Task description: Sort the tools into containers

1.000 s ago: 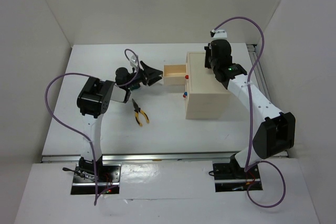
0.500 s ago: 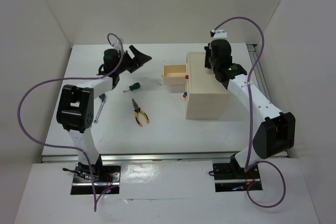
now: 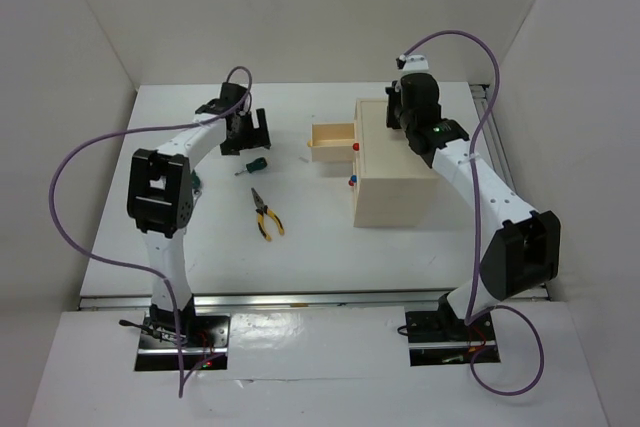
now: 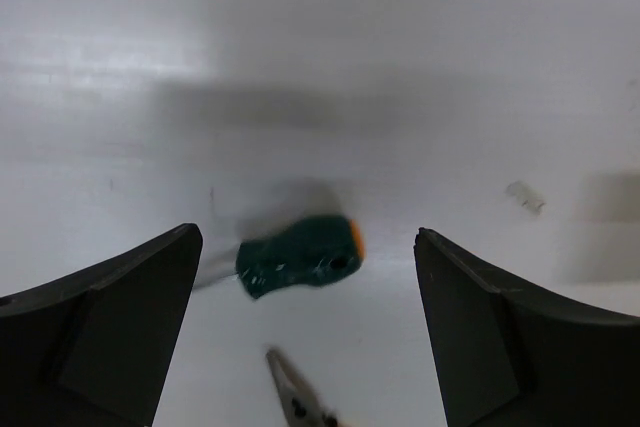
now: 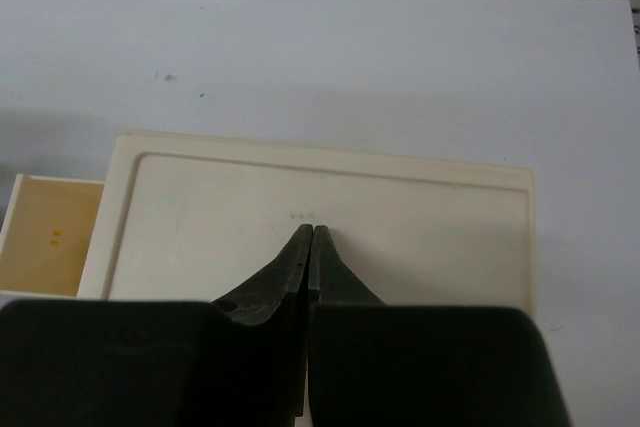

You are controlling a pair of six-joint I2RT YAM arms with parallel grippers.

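A green-handled screwdriver [image 3: 257,164] lies on the white table left of the box; in the left wrist view its handle [image 4: 300,257] lies below and between my wide-apart fingers. My left gripper [image 3: 250,132] [image 4: 305,242] is open and moves just behind it, holding nothing. Yellow-black pliers [image 3: 266,215] lie nearer the front, their tip [image 4: 295,397] at the bottom of the left wrist view. The beige box [image 3: 395,172] has a lower drawer [image 3: 332,142] pulled out to the left. My right gripper [image 3: 397,115] [image 5: 312,232] is shut and empty over the box top [image 5: 420,217].
Red [image 3: 356,147] and blue [image 3: 352,183] knobs show on the box's left face. A small white speck [image 3: 306,160] lies between screwdriver and drawer. White walls close the table at the back and sides. The left arm's purple cable [image 3: 80,177] loops out to the left.
My left gripper has left the drawer's side, swung back-left and is still moving just behind the green screwdriver, its jaws spreading wider. The screwdriver came into view on the table. The right arm has stayed put.
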